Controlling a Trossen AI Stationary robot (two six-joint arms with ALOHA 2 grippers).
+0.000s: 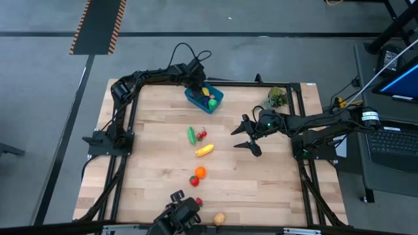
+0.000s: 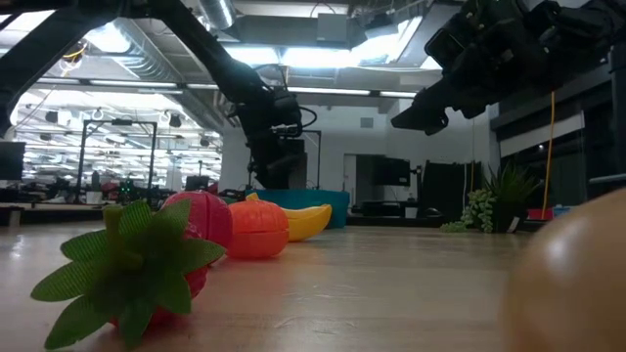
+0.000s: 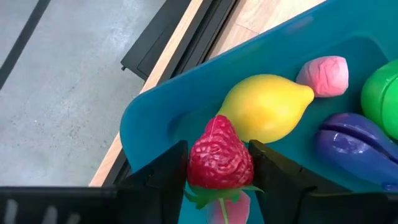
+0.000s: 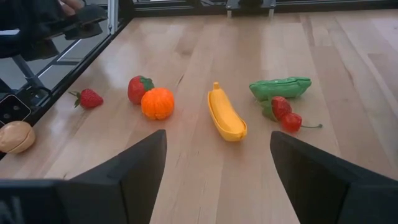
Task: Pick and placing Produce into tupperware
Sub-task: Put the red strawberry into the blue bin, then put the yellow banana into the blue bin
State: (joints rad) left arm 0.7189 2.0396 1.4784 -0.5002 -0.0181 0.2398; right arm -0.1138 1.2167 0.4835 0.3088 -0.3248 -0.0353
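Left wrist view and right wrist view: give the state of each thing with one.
Left gripper: above the tupperware, strawberry between its fingers.
Tupperware: open, holding lemon and other produce.
Right gripper: open, empty, above the table.
Banana: lying on table.

Bright, even overhead light – ceiling strips glare, and the nearest fruit blurs out of focus.

No text, label, brand, number or sign can be read in any view, neither on the table nor in the room behind.
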